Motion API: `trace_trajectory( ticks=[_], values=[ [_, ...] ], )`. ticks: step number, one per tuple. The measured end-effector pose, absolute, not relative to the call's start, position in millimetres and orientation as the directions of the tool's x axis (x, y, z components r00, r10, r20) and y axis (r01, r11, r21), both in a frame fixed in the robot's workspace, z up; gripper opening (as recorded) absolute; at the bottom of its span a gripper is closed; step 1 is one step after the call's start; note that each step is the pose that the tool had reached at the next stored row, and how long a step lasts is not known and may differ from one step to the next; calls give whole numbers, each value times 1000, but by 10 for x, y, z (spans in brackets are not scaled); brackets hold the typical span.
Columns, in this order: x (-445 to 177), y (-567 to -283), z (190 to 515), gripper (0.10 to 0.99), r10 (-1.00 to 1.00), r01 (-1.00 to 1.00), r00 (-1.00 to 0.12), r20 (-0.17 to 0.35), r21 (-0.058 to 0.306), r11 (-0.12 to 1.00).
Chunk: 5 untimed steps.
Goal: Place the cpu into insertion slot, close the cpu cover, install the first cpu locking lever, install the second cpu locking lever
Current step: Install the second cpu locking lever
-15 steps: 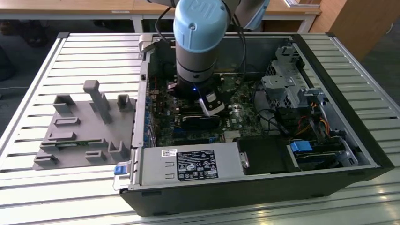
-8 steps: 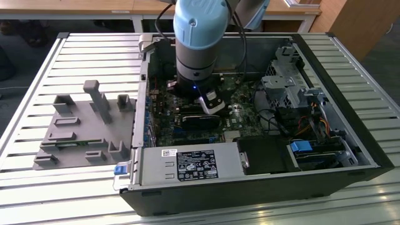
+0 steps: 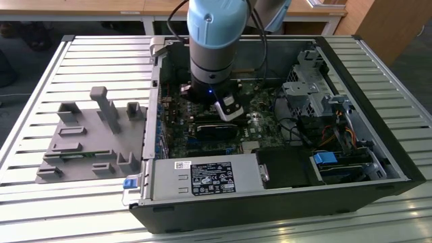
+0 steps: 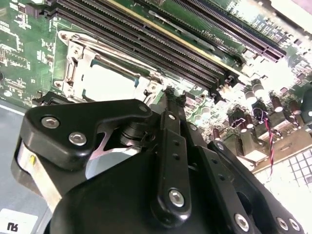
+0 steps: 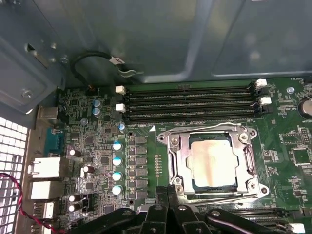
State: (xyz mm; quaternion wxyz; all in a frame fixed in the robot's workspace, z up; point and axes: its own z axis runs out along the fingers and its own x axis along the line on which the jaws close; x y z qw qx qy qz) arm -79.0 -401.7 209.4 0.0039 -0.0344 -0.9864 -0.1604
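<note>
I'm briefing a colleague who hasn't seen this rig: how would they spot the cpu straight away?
Find the open computer case on the slatted table, then the green motherboard inside it. In the first wrist view, beside the long black memory slots, a silver cpu cover frames the insertion slot. The cpu is the flat, pale square lying inside that frame, the only plain metal face there.

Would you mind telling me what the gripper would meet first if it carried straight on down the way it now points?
Probably the edge of the cpu cover framing the cpu, or the green board beside it. The gripper points down at the socket's near rim; depth is unclear.
</note>
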Motion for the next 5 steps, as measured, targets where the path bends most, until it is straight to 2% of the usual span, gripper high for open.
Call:
trace_trajectory(
  ticks=[5],
  values=[
    [-790,-4017,2106,106,67,69,-998,19,316,946]
  ],
)
